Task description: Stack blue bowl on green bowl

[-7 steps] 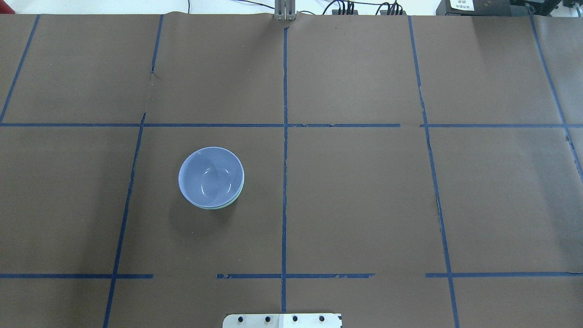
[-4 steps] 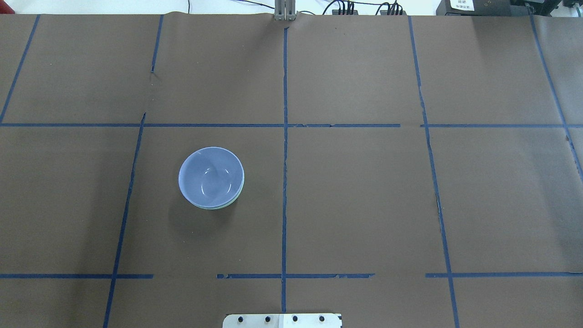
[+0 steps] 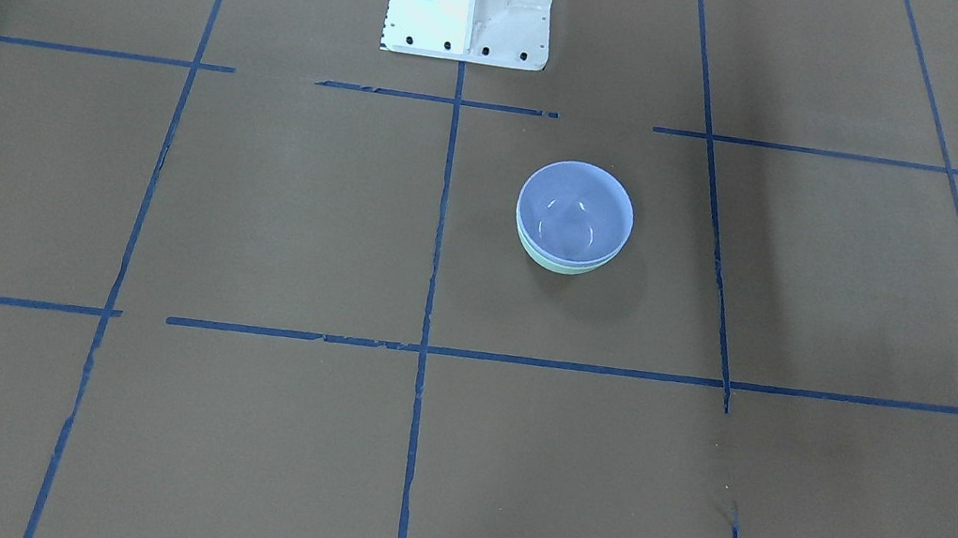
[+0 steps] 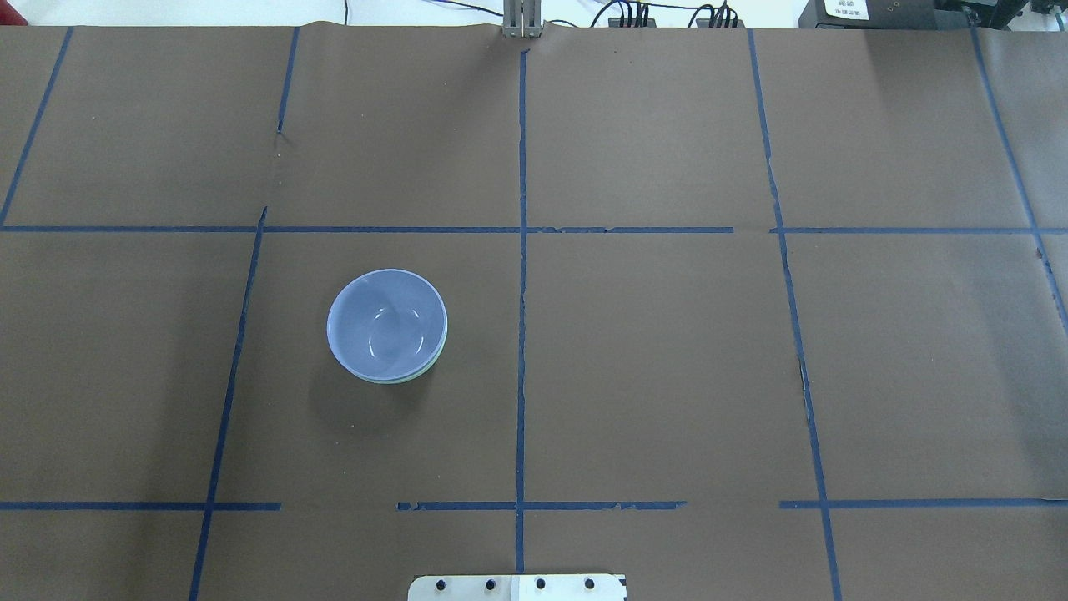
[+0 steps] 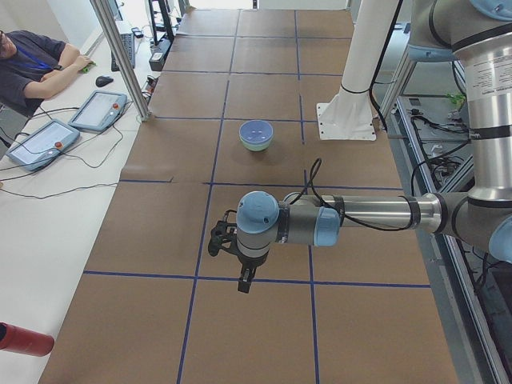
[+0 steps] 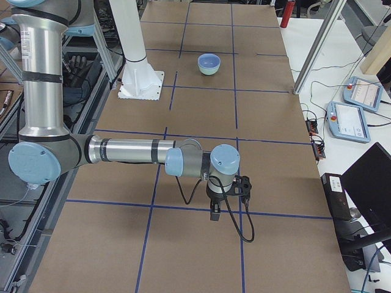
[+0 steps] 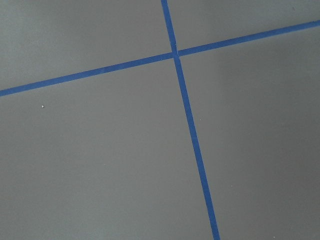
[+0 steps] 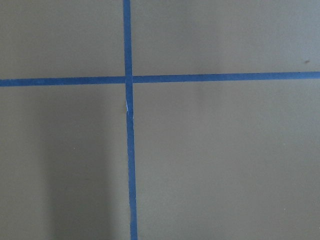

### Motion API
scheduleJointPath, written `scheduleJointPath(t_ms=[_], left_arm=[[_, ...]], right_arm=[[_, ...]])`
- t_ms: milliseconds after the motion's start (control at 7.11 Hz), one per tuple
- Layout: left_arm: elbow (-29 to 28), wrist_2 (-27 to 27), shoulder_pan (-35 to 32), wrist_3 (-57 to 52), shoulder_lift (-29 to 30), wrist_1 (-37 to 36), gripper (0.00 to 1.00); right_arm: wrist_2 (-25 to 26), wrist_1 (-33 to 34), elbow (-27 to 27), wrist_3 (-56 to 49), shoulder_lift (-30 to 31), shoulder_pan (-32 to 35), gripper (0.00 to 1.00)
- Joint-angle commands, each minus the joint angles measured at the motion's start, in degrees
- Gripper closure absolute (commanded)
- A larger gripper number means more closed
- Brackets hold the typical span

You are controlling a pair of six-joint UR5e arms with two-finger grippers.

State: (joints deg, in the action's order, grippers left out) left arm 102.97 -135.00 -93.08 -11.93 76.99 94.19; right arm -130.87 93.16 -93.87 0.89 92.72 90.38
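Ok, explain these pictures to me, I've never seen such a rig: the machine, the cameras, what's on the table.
A robot's left arm and right arm work over a brown table gridded with blue tape. Two cameras look down, one behind the robot, one facing it; two look from the table's ends; one rides each wrist, showing only table and tape. The blue bowl sits nested in the green bowl. The left gripper and right gripper hover far from them, holding nothing.

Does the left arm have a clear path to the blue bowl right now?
Probably yes. The blue bowl sits in the green bowl on the robot's left half, and nothing shows between it and the left claw.
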Motion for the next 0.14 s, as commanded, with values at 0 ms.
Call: scheduleJointPath(t_ms=[0], left_arm=[[0.04,0.09,0.00,-0.02,0.00,-0.06,0.00]], right_arm=[[0.00,0.00,0.00,0.07,0.00,-0.03,0.00]])
